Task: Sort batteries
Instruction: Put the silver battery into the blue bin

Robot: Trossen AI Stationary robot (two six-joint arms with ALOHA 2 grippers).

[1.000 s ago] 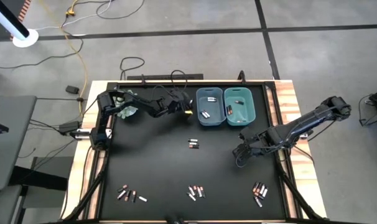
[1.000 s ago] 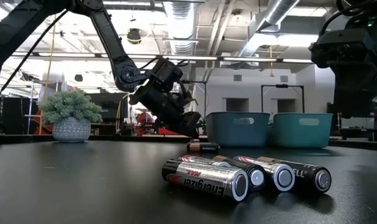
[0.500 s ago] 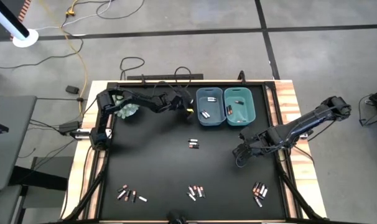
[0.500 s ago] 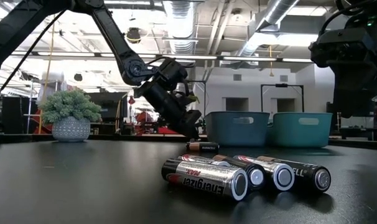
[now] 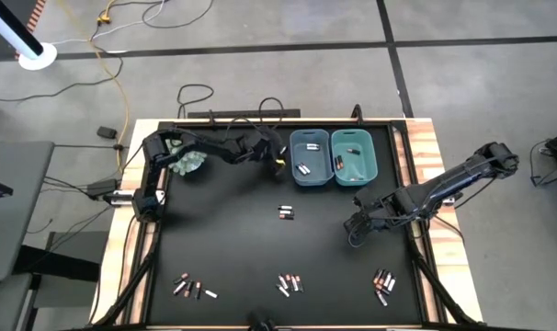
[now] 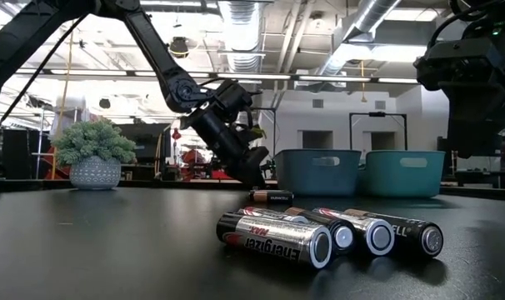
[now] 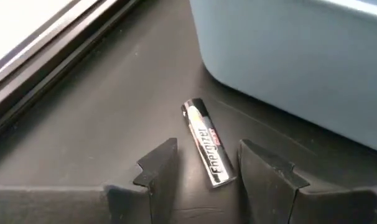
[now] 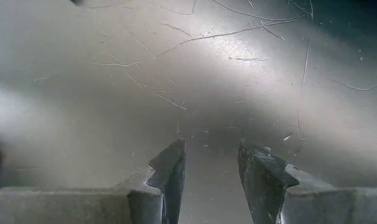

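In the left wrist view a silvery battery (image 7: pixel 205 140) lies flat on the black table, close to the wall of the left blue bin (image 7: pixel 300 56). My left gripper (image 7: pixel 207 149) is open and low, one finger on either side of the battery's near end, touching nothing. From above it sits just left of that bin (image 5: pixel 278 163). My right gripper (image 8: pixel 211 149) is open over bare table, near the right edge (image 5: pixel 354 226). More batteries lie in a trio mid-table (image 5: pixel 286 212) and in three clusters near the front edge (image 5: pixel 192 290) (image 5: pixel 289 283) (image 5: pixel 383 282). Both bins hold some (image 5: pixel 302 169) (image 5: pixel 347 158).
Two blue bins (image 6: pixel 317 172) (image 6: pixel 402 173) stand side by side at the far edge. A potted plant (image 5: pixel 188 162) sits at the far left corner under the left arm. The table has a raised frame (image 5: pixel 400 156). Open black surface lies between the trio and the front clusters.
My left arm's wrist has shifted slightly toward the bins and tipped more steeply downward, while its fingertips stay low beside the left bin. The batteries have not moved.
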